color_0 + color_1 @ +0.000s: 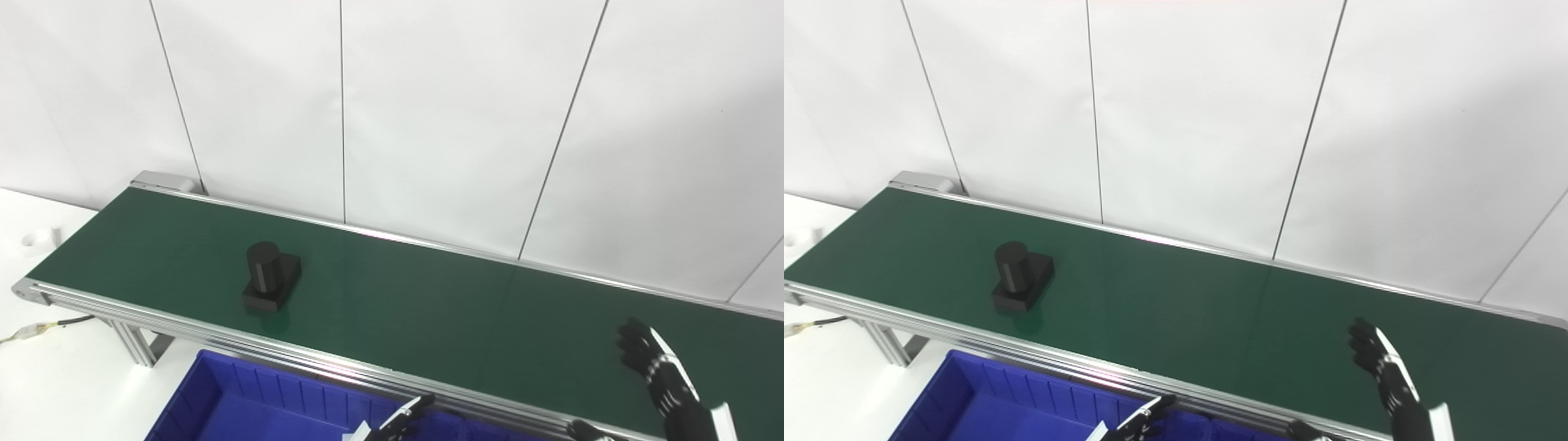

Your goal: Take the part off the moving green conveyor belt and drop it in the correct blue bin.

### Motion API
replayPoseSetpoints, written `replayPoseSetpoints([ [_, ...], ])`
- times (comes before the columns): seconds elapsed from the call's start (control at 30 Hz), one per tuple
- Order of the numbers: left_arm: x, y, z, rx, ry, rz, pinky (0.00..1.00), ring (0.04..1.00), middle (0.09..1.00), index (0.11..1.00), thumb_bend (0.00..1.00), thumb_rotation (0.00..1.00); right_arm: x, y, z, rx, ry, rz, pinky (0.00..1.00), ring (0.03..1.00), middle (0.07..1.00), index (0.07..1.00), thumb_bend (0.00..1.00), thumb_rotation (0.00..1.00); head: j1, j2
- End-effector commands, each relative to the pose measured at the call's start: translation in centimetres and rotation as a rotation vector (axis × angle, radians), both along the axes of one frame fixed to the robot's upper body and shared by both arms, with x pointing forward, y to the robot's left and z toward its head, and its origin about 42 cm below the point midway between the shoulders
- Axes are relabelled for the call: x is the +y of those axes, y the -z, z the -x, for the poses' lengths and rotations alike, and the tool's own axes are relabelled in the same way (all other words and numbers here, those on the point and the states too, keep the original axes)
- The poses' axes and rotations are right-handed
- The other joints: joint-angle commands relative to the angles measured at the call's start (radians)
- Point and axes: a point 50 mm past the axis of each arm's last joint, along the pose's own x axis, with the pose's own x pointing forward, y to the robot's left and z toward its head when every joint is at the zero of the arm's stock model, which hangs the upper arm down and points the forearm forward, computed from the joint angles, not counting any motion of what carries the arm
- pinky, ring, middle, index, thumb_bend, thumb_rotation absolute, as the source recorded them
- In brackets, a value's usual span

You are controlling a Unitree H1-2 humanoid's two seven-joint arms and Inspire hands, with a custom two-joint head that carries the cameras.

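A black part [271, 276], a short cylinder standing on a oblong base, sits on the green conveyor belt [429, 306] toward its left end. My right hand [661, 373] is open and empty, raised over the belt's right part, far to the right of the part. Only the fingertips of my left hand [401, 419] show at the bottom edge, over the blue bin [245, 404]; the fingers look spread and hold nothing. The same part [1021, 277] and right hand [1384, 367] appear in the right eye view.
The belt's aluminium frame [184, 327] runs along its near edge, with a support leg [138, 343] at the left. The blue bin stands below the belt's near edge. A white table [37, 245] with a small white piece lies at the left. White wall panels stand behind.
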Motion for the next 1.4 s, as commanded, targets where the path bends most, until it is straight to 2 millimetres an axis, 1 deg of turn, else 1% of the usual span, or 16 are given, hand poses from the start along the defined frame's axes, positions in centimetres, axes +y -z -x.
replayPoseSetpoints([
  [0.0, 0.1, -1.2, -0.7, -0.074, -0.007, 0.032, 0.93, 0.959, 0.972, 0.946, 0.83, 0.35, 0.5, -1.3, -0.3, -0.038, -0.004, 0.008, 0.83, 0.856, 0.866, 0.894, 0.8, 0.28, 0.0, 0.0],
  [0.07, 0.2, -1.2, -0.7, -0.07, -0.004, 0.034, 0.96, 0.973, 0.981, 0.954, 0.81, 0.36, 0.6, -1.3, -0.5, -0.026, -0.003, 0.027, 0.84, 0.862, 0.872, 0.897, 0.79, 0.31, -0.014, -0.001],
  [0.1, 0.2, -1.1, -0.7, -0.071, -0.003, 0.029, 0.96, 0.976, 0.983, 0.956, 0.8, 0.36, 0.6, -1.3, -0.7, -0.023, -0.005, 0.034, 0.84, 0.862, 0.873, 0.897, 0.79, 0.31, -0.021, 0.005],
  [0.2, 0.2, -1.1, -0.8, -0.071, 0.002, 0.026, 0.95, 0.976, 0.987, 0.961, 0.78, 0.34, 0.7, -1.1, -1.2, -0.014, -0.016, 0.028, 0.84, 0.865, 0.877, 0.899, 0.78, 0.31, -0.021, 0.005],
  [0.27, 0.3, -1.1, -0.9, -0.075, -0.001, 0.019, 0.93, 0.966, 0.983, 0.96, 0.77, 0.34, 0.9, -0.8, -1.8, 0.004, -0.025, 0.012, 0.85, 0.879, 0.889, 0.908, 0.78, 0.33, -0.025, 0.008],
  [0.43, 0.7, -1.2, -1.0, -0.077, -0.002, 0.02, 0.95, 0.97, 0.984, 0.957, 0.76, 0.33, 1.6, -0.9, -3.3, 0.026, -0.045, 0.03, 0.88, 0.893, 0.898, 0.913, 0.78, 0.35, -0.021, 0.02],
  [0.63, 1.3, -1.0, -1.1, -0.072, -0.001, 0.017, 0.93, 0.956, 0.972, 0.948, 0.78, 0.35, 3.2, -1.9, -5.5, 0.053, -0.079, 0.085, 0.88, 0.887, 0.894, 0.911, 0.81, 0.37, -0.026, 0.03],
  [0.83, 1.7, -1.1, -1.2, -0.07, -0.005, 0.028, 0.91, 0.946, 0.967, 0.941, 0.8, 0.35, 4.5, -2.9, -7.4, 0.053, -0.113, 0.106, 0.88, 0.885, 0.902, 0.917, 0.8, 0.33, -0.019, 0.038],
  [0.9, 1.9, -1.2, -1.1, -0.071, -0.009, 0.037, 0.9, 0.944, 0.967, 0.939, 0.8, 0.36, 5.0, -3.2, -8.0, 0.05, -0.12, 0.118, 0.87, 0.883, 0.903, 0.916, 0.81, 0.35, -0.016, 0.043],
  [1.03, 2.6, -2.0, -0.2, -0.084, -0.027, 0.073, 0.89, 0.953, 0.968, 0.932, 0.82, 0.38, 6.0, -3.9, -9.2, 0.046, -0.133, 0.122, 0.88, 0.883, 0.899, 0.911, 0.82, 0.35, -0.016, 0.055],
  [1.1, 2.9, -2.6, 0.2, -0.099, -0.033, 0.092, 0.88, 0.959, 0.968, 0.93, 0.81, 0.36, 6.4, -4.3, -9.7, 0.045, -0.14, 0.125, 0.88, 0.881, 0.895, 0.909, 0.82, 0.36, -0.017, 0.063],
  [1.13, 3.1, -2.9, 0.4, -0.104, -0.026, 0.109, 0.88, 0.956, 0.965, 0.932, 0.79, 0.33, 6.6, -4.6, -9.9, 0.043, -0.143, 0.129, 0.88, 0.879, 0.891, 0.909, 0.82, 0.36, -0.018, 0.066],
  [1.23, 3.6, -3.7, 0.9, -0.123, -0.012, 0.126, 0.89, 0.948, 0.962, 0.936, 0.78, 0.32, 7.3, -5.3, -10.6, 0.036, -0.152, 0.147, 0.88, 0.877, 0.889, 0.911, 0.82, 0.38, -0.02, 0.081],
  [1.3, 3.8, -3.8, 1.4, -0.123, -0.007, 0.126, 0.89, 0.949, 0.965, 0.939, 0.79, 0.32, 7.6, -5.7, -11.1, 0.034, -0.158, 0.161, 0.88, 0.878, 0.889, 0.911, 0.82, 0.38, -0.017, 0.093],
  [1.33, 4.0, -3.8, 1.6, -0.121, -0.006, 0.125, 0.92, 0.969, 0.98, 0.942, 0.8, 0.33, 7.8, -5.8, -11.2, 0.035, -0.16, 0.167, 0.88, 0.877, 0.889, 0.911, 0.83, 0.4, -0.017, 0.093],
  [1.37, 4.1, -3.6, 1.9, -0.114, -0.009, 0.123, 0.93, 0.976, 0.985, 0.943, 0.81, 0.33, 8.0, -6.1, -11.5, 0.033, -0.165, 0.175, 0.88, 0.875, 0.89, 0.911, 0.83, 0.4, -0.016, 0.107],
])
